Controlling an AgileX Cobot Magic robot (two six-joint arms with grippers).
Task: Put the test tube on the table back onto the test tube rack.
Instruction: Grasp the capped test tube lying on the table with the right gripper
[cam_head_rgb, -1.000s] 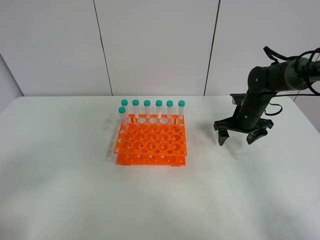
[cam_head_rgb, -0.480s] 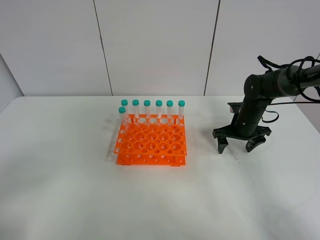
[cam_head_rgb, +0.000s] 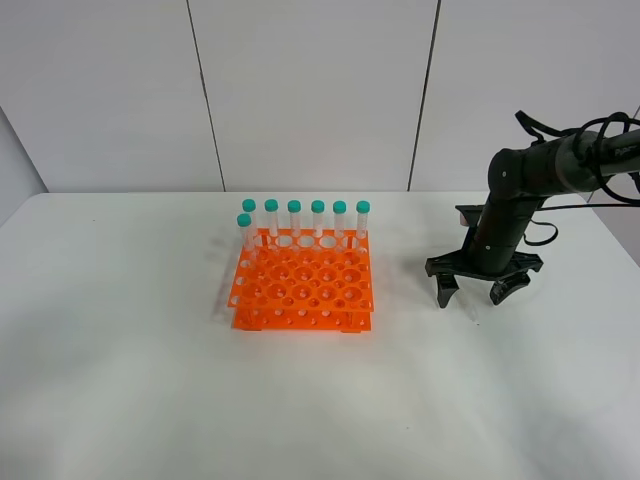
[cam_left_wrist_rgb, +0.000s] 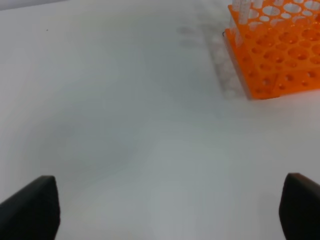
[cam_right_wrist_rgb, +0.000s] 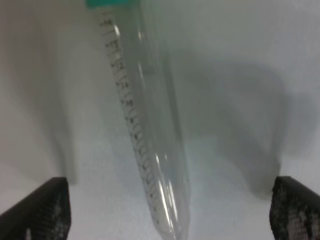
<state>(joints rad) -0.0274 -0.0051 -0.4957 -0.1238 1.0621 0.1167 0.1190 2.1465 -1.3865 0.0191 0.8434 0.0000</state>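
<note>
1. Exterior high: the right arm has come lower than a second ago. The right fingers (cam_head_rgb: 443, 290) now sit spread, tips close to the counter (cam_head_rgb: 150, 380). The orange rack (cam_head_rgb: 302, 285) is unmoved, well apart to their left, with seven capped tubes (cam_head_rgb: 317, 215) upright in its far rows.
2. Left wrist: the left fingers (cam_left_wrist_rgb: 30, 210) are spread wide over bare counter, the rack's corner ahead and apart.
3. Right wrist: the test tube (cam_right_wrist_rgb: 145, 125) lies flat on the counter between the spread fingers, touching neither, its pointed tip nearest them.
</note>
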